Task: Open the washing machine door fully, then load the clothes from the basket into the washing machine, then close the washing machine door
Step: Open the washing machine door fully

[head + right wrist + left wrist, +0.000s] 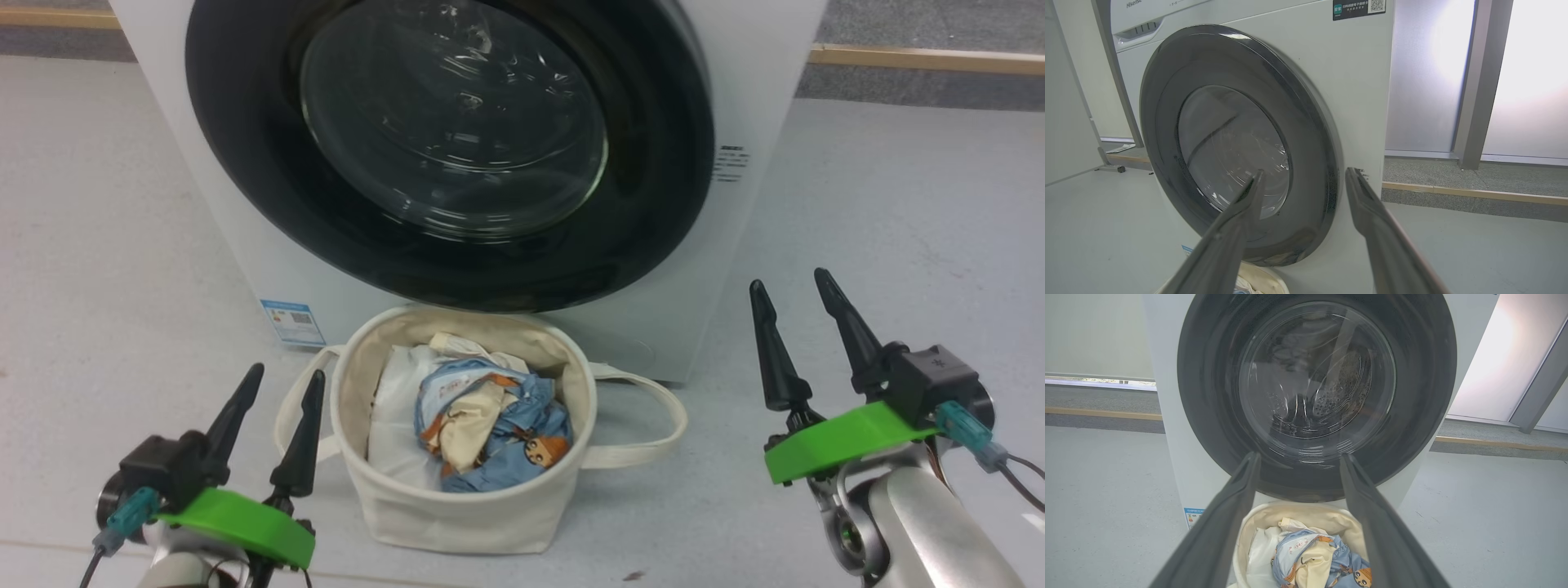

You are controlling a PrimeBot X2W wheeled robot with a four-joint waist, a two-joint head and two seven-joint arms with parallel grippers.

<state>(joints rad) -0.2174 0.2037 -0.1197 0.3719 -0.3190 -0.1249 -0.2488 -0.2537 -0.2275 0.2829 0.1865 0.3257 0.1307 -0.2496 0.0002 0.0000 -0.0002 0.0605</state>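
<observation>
The white washing machine (pixel 735 65) stands straight ahead with its round black-rimmed door (pixel 449 147) shut flat against the front. On the floor below it sits the cream canvas basket (pixel 465 506), holding the blue bear-print clothes (pixel 498 425) beside a plain white bundle. My left gripper (pixel 286 380) hovers open at the basket's left side. My right gripper (pixel 792 282) is open to the right of the basket, level with the door's lower right rim. The left wrist view looks at the door (pixel 1316 388) over the clothes (pixel 1314 559); the right wrist view sees the door (pixel 1237 143) at an angle.
Pale grey floor (pixel 898 229) spreads on both sides of the machine. A wooden skirting strip (pixel 931 59) and a darker floor band run behind it. A grey frame post (pixel 1478 81) stands to the machine's right. A blue label sticker (pixel 292 320) marks the machine's lower left.
</observation>
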